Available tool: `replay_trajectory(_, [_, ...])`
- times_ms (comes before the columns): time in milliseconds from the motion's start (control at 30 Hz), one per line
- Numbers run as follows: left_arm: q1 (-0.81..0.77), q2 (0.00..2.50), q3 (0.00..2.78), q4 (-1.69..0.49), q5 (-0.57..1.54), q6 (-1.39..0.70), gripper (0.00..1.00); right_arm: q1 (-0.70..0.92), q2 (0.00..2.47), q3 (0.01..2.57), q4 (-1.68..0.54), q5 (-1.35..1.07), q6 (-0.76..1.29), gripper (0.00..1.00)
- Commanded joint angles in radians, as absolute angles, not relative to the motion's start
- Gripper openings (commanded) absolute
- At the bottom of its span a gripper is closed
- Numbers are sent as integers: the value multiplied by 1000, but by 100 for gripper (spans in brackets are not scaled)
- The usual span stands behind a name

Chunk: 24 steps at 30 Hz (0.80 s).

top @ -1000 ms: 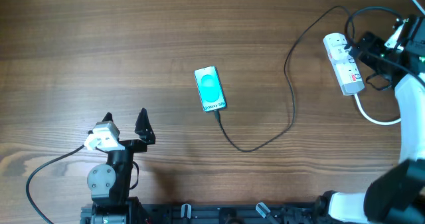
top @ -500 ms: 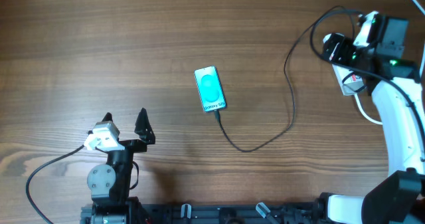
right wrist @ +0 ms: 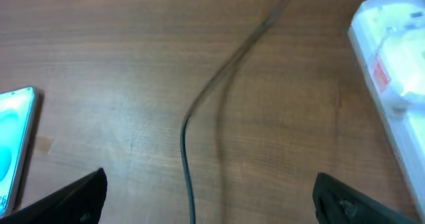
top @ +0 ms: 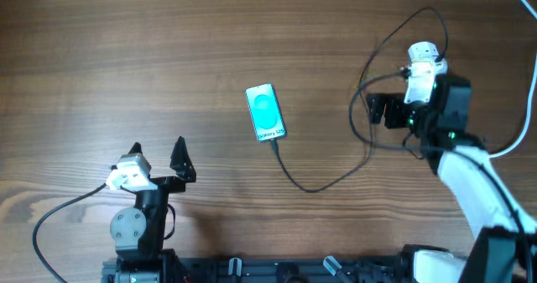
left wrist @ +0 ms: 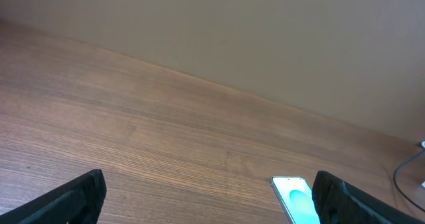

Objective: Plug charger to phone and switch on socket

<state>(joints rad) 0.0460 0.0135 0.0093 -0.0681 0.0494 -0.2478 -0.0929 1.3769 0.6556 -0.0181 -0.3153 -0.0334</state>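
The phone lies flat mid-table with its teal screen up. It also shows in the left wrist view and the right wrist view. The charger's thin black cable meets the phone's near end, loops right and runs up toward the socket. The socket, a white power strip with red marks, is mostly hidden under my right arm in the overhead view. My right gripper is open and empty above the cable, left of the socket. My left gripper is open and empty near the table's front.
A thick white cord runs off at the right edge behind my right arm. A wall rises beyond the table's far edge in the left wrist view.
My right arm has swung left from over the socket at the far right to over the cable loop. The phone, the cable and my left arm have not moved.
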Motion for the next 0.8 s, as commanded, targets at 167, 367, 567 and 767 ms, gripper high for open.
replay_trajectory(167, [41,3,6,-76,39,-231,100,-88,1137,284,259,-338,-52,100])
replay_trajectory(367, [41,3,6,-76,39,-231,100,-88,1003,106,393,-339,8,100])
replay_trajectory(567, [41,3,6,-76,40,-231,100,-88,824,5,388,-339,33,100])
replay_trajectory(767, [41,3,6,-76,40,-231,100,-88,566,5,156,-312,53,100])
